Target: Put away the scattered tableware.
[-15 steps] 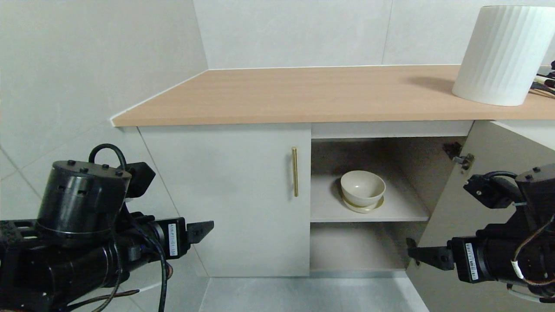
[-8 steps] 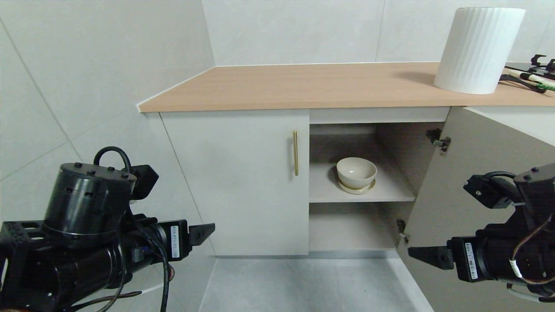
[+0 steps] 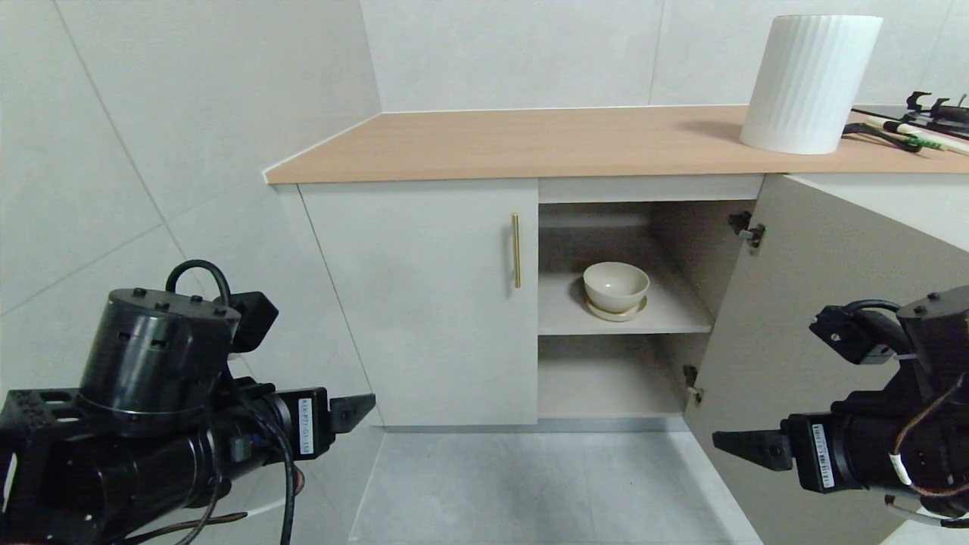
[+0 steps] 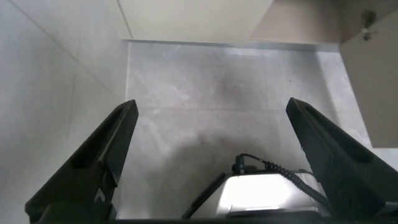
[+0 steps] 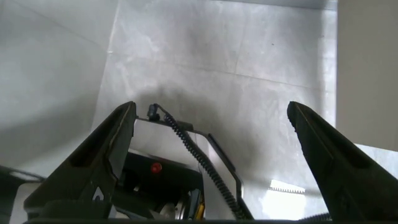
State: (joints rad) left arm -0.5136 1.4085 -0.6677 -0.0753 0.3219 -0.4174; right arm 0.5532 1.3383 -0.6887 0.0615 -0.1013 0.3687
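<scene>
A cream bowl (image 3: 615, 284) sits on a small plate (image 3: 615, 309) on the upper shelf (image 3: 674, 316) of the open cabinet. My left gripper (image 3: 363, 405) is low at the left, well short of the cabinet, open and holding nothing; in the left wrist view its fingers (image 4: 93, 162) spread wide over the grey floor. My right gripper (image 3: 723, 440) is low at the right, beside the open cabinet door (image 3: 825, 303), also open and holding nothing, with its fingers (image 5: 99, 155) wide apart over the floor.
The left cabinet door (image 3: 424, 303) is closed, with a brass handle (image 3: 515, 250). On the wooden countertop (image 3: 530, 140) stands a white ribbed cylinder (image 3: 810, 83), with utensils (image 3: 908, 125) at the far right. Grey tiled floor (image 3: 530, 484) lies in front of the cabinet.
The whole head view has shifted: the cabinet now looks smaller and farther, so the camera has backed away. Both arms keep their pose in the picture.
</scene>
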